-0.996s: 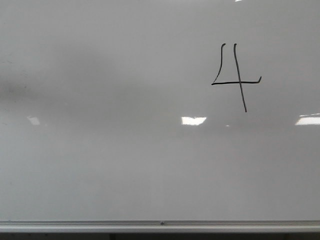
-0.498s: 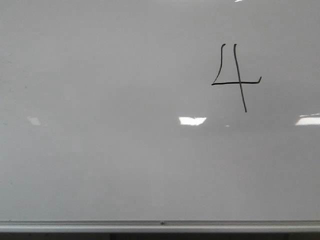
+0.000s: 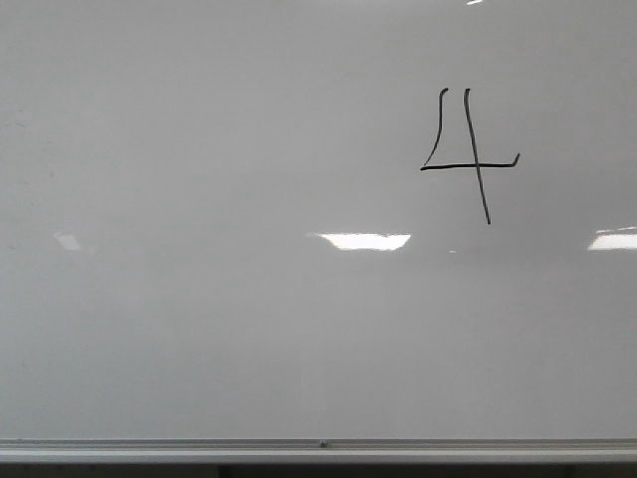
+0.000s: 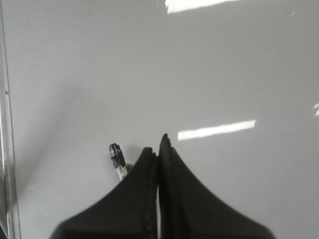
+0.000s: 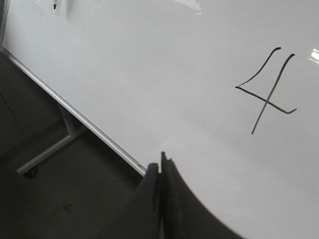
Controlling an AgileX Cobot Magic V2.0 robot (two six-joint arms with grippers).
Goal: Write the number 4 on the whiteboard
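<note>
The whiteboard (image 3: pixel 249 329) fills the front view, glossy pale grey with bright light reflections. The number 4 (image 3: pixel 468 165) is drawn in thin black marker at its upper right; it also shows in the right wrist view (image 5: pixel 267 101). No gripper shows in the front view. My left gripper (image 4: pixel 159 144) is shut over the whiteboard (image 4: pixel 199 74), and a black marker tip (image 4: pixel 116 155) pokes out beside its finger, close to the board. My right gripper (image 5: pixel 161 162) is shut and empty, over the board's lower edge, apart from the 4.
A silver rail (image 3: pixel 318 450) runs along the board's bottom edge and shows in the right wrist view (image 5: pixel 75 112) and the left wrist view (image 4: pixel 6 124). Below the board are a dark floor and a white stand leg (image 5: pixel 50 149) with a caster.
A faint dark shadow at the board's left side has faded away. The central light reflection has grown wider to the left. The 4 is unchanged.
</note>
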